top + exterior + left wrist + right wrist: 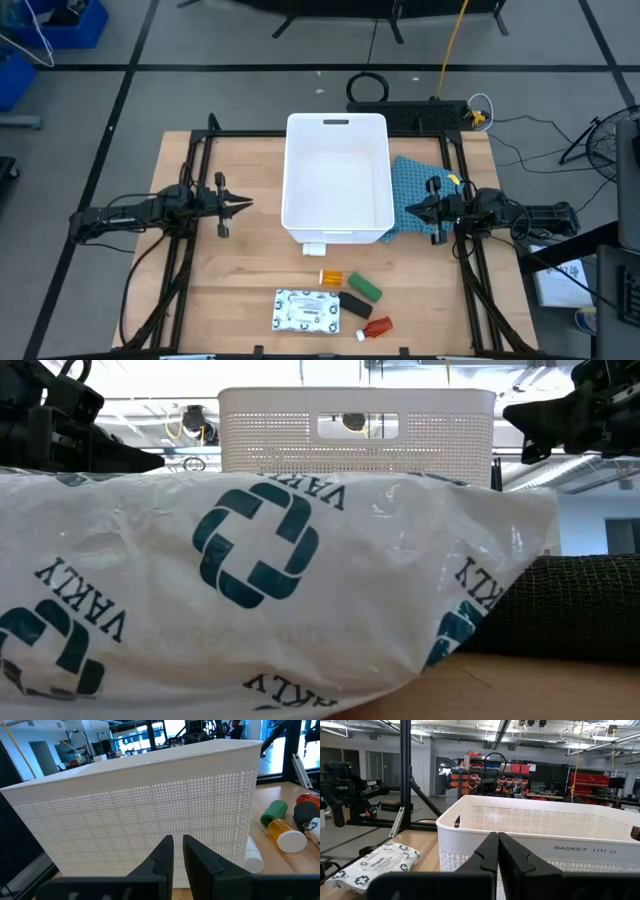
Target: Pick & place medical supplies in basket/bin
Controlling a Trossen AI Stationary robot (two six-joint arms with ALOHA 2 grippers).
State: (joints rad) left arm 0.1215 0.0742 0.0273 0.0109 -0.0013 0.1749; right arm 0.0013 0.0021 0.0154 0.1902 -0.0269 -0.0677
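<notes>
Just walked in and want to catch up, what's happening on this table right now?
Nothing is being handled yet. The left gripper and right gripper hover empty on either side of the empty white basket. The medical supplies, among them the printed packet and the orange-and-white vial, lie on the table in front of it.

Tub point(337, 178) walls block sides; top open.
</notes>
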